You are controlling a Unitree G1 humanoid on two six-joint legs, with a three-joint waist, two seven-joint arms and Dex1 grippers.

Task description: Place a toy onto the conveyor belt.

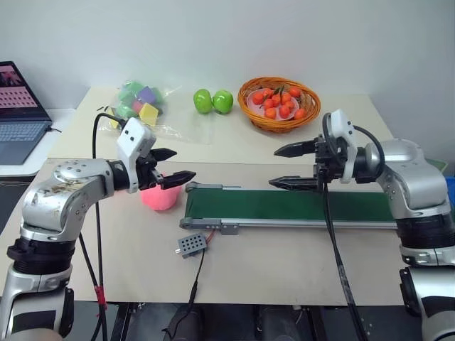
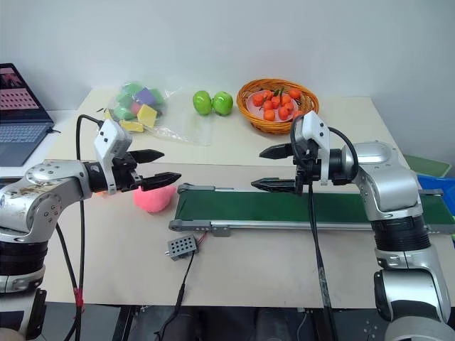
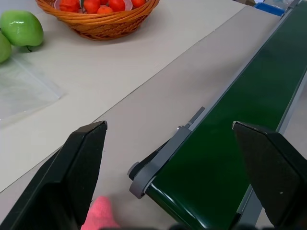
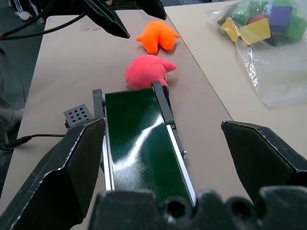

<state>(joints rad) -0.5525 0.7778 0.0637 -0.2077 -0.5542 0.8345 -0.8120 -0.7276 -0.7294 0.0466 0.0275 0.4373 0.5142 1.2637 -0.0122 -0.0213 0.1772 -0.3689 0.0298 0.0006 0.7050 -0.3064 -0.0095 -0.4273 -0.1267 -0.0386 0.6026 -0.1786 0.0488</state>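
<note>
The pink toy [image 1: 158, 197] lies on the table just off the left end of the conveyor belt [image 1: 298, 206], touching or nearly touching its frame. My left gripper [image 1: 183, 164] hovers above the toy, open, its fingers pointing toward the belt with nothing between them. Over the left half of the belt my right gripper [image 1: 274, 168] hangs open and empty, pointing left toward the other gripper. In the right wrist view the toy [image 4: 146, 70] rests at the belt's [image 4: 139, 143] end, with a plump orange plush [image 4: 157, 38] beyond it.
A small grey control box [image 1: 193, 245] on a wire sits in front of the belt's left end. At the back stand a wicker basket [image 1: 279, 117] of small orange fruits, two green apples [image 1: 213, 101] and a bag of coloured blocks [image 1: 138, 103]. A laptop [image 1: 18, 106] is far left.
</note>
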